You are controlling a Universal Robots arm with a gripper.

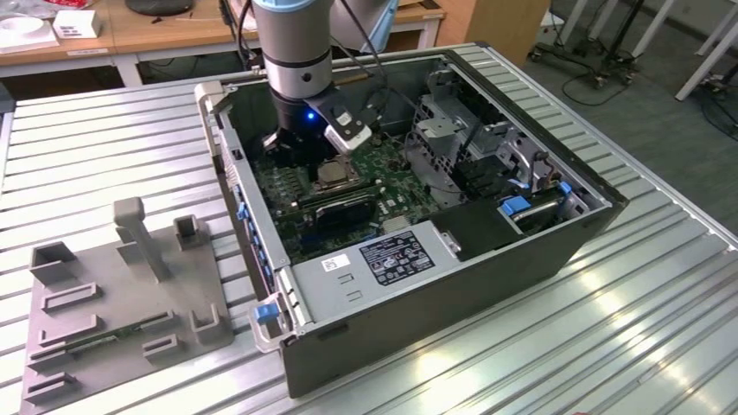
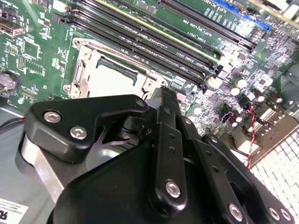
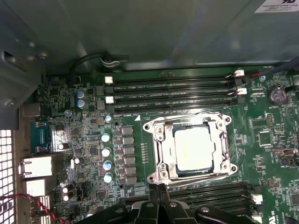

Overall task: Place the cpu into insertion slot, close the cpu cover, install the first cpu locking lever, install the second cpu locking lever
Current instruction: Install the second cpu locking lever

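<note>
End effector [image 3: 159, 193]: fingers together, empty, just beside the insertion slot [image 3: 161, 175].
Cpu [image 3: 194, 148]: seated, cpu cover [image 3: 217, 140] closed.

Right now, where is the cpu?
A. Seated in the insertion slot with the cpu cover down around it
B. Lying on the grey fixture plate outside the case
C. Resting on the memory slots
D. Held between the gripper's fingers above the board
A: in the first wrist view the cpu sits flat in the insertion slot, and the cpu cover lies down around it, framing its metal top.
</note>
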